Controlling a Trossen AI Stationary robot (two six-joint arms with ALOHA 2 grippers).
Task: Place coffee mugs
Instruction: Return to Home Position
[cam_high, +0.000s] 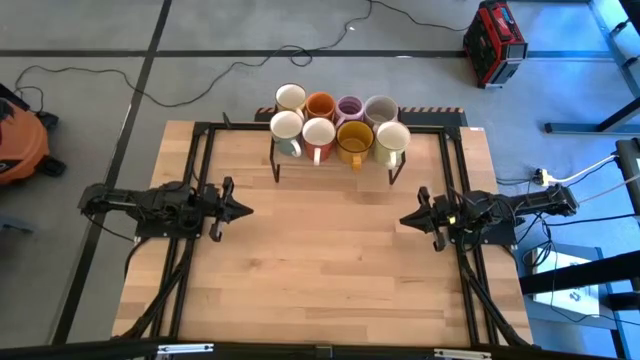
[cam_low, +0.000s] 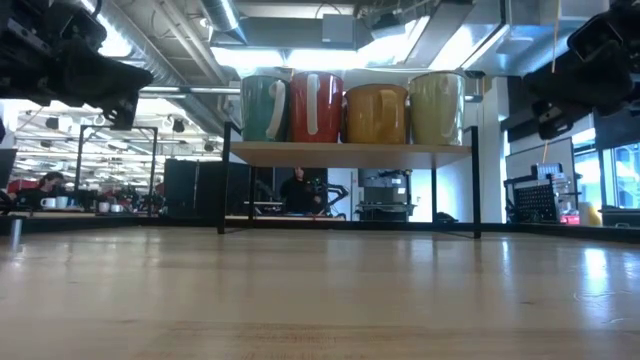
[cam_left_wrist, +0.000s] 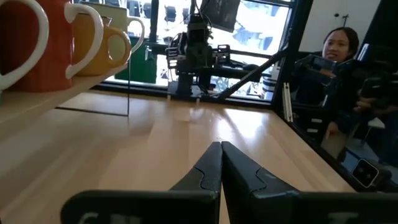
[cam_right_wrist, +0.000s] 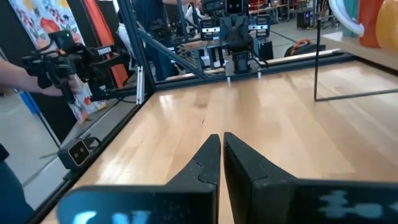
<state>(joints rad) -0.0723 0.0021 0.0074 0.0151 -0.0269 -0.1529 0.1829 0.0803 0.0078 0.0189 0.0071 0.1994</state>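
Left gripper (cam_high: 246, 210): held over the left part of the table (cam_high: 330, 280), aimed toward the centre, well apart from the shelf. Fingers (cam_left_wrist: 208, 169) pressed together along their length, holding nothing.

Shelf (cam_low: 350, 153): black-framed wooden rack at the far middle of the table, between the two arms. Loaded with all eight coffee mugs (cam_high: 318, 133), upright, in two rows of four, packed side by side.

Back row, left to right in the high view: white mug (cam_high: 291, 97), orange mug (cam_high: 320, 104), lilac mug (cam_high: 349, 108), grey mug (cam_high: 380, 108).

Front row, left to right in the low view: teal mug (cam_low: 264, 108), red mug (cam_low: 316, 107), amber-yellow mug (cam_low: 376, 114), pale green mug (cam_low: 437, 108). White handles on the teal and red mugs, turned toward the near edge of the table. Pale insides on the teal, red and pale green mugs when seen from above.

Right gripper (cam_high: 405, 219): held over the right part of the table, aimed toward the centre, facing the left gripper, well apart from the shelf. Fingers (cam_right_wrist: 208, 163) closed against each other, empty.
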